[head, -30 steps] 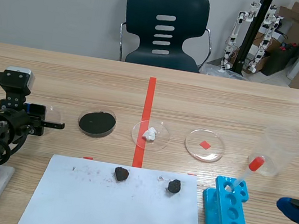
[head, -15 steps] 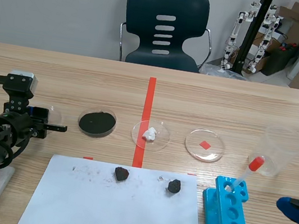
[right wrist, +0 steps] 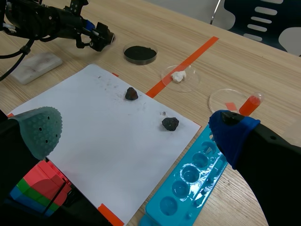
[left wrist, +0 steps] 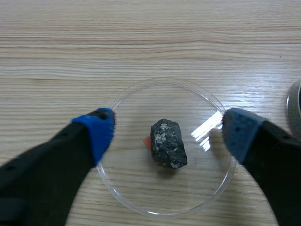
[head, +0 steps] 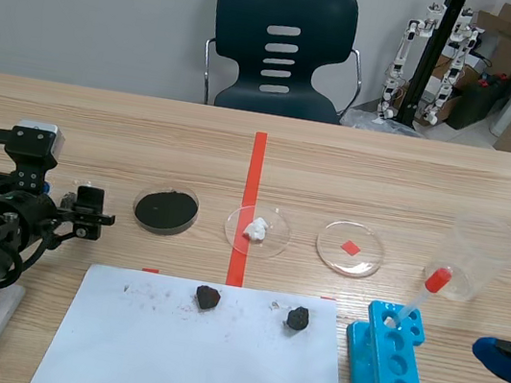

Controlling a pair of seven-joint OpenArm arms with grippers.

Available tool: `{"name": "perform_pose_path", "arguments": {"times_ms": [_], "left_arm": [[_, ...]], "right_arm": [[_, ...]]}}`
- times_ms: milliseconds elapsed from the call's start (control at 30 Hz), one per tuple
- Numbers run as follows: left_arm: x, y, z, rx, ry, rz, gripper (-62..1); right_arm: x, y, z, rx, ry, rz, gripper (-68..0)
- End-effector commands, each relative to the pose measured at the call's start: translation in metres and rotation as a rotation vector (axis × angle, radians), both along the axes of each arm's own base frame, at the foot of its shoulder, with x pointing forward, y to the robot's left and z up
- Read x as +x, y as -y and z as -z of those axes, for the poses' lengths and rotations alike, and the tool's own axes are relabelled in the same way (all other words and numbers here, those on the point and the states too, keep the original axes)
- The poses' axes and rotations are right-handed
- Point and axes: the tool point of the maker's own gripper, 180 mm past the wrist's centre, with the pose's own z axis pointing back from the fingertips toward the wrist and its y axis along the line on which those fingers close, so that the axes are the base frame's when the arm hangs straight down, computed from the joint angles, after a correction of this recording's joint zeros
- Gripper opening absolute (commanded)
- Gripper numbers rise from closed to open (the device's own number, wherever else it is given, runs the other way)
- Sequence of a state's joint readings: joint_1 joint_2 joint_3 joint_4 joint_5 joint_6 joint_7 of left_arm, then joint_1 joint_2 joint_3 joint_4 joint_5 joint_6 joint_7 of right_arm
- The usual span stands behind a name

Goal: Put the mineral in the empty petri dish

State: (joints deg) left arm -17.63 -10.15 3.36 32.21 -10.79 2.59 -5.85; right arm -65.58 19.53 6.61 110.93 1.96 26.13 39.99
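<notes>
At the far left of the table, the left gripper point(left wrist: 168, 128) has just let go. Half a second ago the scene view showed its fingers drawn close together over the clear petri dish point(left wrist: 131, 179). Now they stand wide apart, one blue pad at each side of the dish's rim, with nothing between them but air. The arm itself has barely shifted in that time. The mineral point(left wrist: 168, 143) — a dark, speckled lump — lies on the floor of the dish near its middle, clear of both pads and of the glass wall. A sliver of orange-red tape mark shows beside it through the glass. Nothing else is in the dish with it. I judge from this that the placing is done and the release was clean. What is left is likely only for the arm to lift away without clipping the rim, since the open fingers sit close to it on both sides. The right gripper point(right wrist: 136, 132) hangs high at its own side, wide open and empty, well to the right of the white paper point(right wrist: 94, 127). Two more dark lumps point(right wrist: 131, 93) lie on that paper, well apart from the filled dish.
</notes>
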Motion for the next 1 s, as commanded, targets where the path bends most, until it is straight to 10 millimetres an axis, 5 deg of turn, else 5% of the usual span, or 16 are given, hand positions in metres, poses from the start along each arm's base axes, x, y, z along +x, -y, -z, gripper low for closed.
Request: {"name": "perform_pose_path", "arguments": {"times_ms": [0, 133, 967], "left_arm": [[0.010, 0.004, -0.013, -0.013, 0.043, 0.029, -4.8], [0.012, 0.010, -0.019, -0.027, 0.060, 0.063, 1.4], [-0.008, 0.011, -0.042, 0.066, 0.115, 0.141, 1.4]], "right_arm": [[0.003, 0.000, -0.007, 0.022, 0.021, 0.006, 0.4], [0.003, 0.000, -0.007, 0.022, 0.021, 0.006, 0.4], [0.003, 0.000, -0.007, 0.022, 0.021, 0.006, 0.4]]}}
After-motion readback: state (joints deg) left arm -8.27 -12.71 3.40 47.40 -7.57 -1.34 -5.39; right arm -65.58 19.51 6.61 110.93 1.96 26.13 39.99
